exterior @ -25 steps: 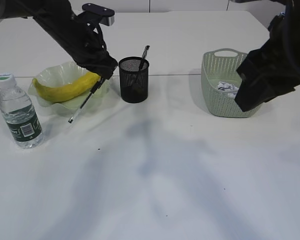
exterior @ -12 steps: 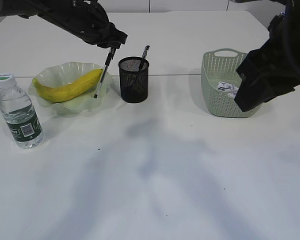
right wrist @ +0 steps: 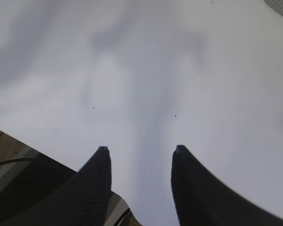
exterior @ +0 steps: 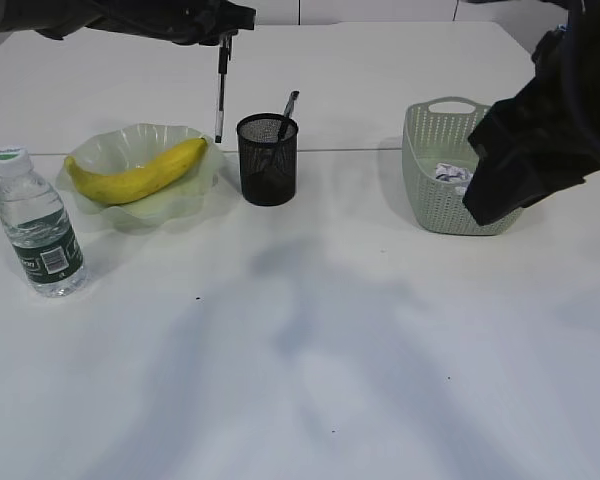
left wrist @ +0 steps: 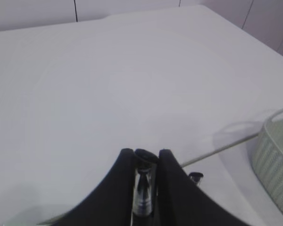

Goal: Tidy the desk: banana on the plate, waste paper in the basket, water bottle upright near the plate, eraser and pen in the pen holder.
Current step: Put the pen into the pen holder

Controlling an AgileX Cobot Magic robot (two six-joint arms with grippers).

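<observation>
The left gripper (exterior: 223, 33) has its jaws clamped on a pen (exterior: 220, 95), hanging upright just left of the pen holder (exterior: 268, 160). The right gripper (right wrist: 140, 155), jaws apart, holds nothing.

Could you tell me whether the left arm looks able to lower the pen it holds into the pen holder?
Probably yes: the pen hangs upright from the left gripper, just left of the pen holder, whose mouth holds only one leaning pen.

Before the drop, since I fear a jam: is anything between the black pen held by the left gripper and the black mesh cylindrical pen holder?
Nothing visible blocks the way. The black pen hangs upright from the left gripper, left of the black mesh pen holder. Another pen leans inside at the right; the rest of the opening looks free.
</observation>
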